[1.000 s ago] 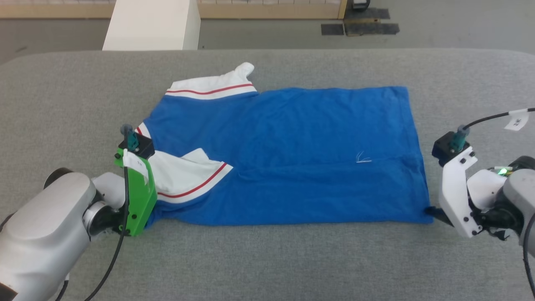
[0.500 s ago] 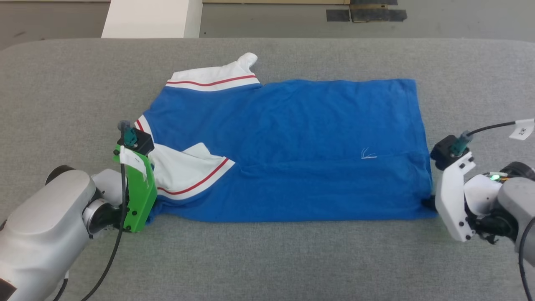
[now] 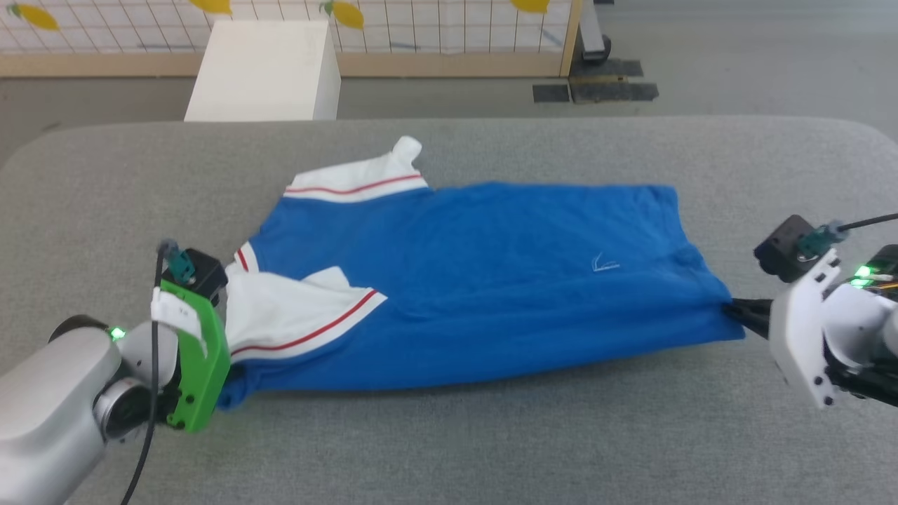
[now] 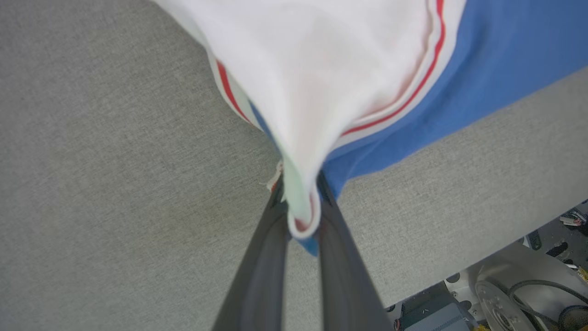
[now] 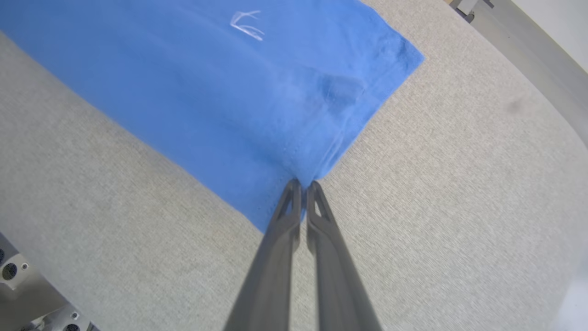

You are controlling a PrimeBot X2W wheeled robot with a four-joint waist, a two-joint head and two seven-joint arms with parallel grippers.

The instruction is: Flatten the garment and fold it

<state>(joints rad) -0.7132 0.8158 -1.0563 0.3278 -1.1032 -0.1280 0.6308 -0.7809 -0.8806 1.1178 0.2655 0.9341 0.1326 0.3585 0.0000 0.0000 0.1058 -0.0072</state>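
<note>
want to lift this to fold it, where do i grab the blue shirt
The shirt lies spread lengthwise across the table, so pinch its near corners: hem corner from the right, sleeve-side corner from the left, coming in low.

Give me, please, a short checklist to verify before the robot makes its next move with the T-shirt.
1. Left end effector shut on the T-shirt at the sleeve end: ok, white and blue cloth is pinched in it.
2. Right end effector shut on the near hem corner: ok.
3. Both cloth layers caught at that corner: cannot tell.
4. T-shirt flat: not ok, the near sleeve lies folded over the blue body, and wrinkles run from the hem corner.
5. Whole T-shirt on or above the table, nothing over an edge: ok.
</note>
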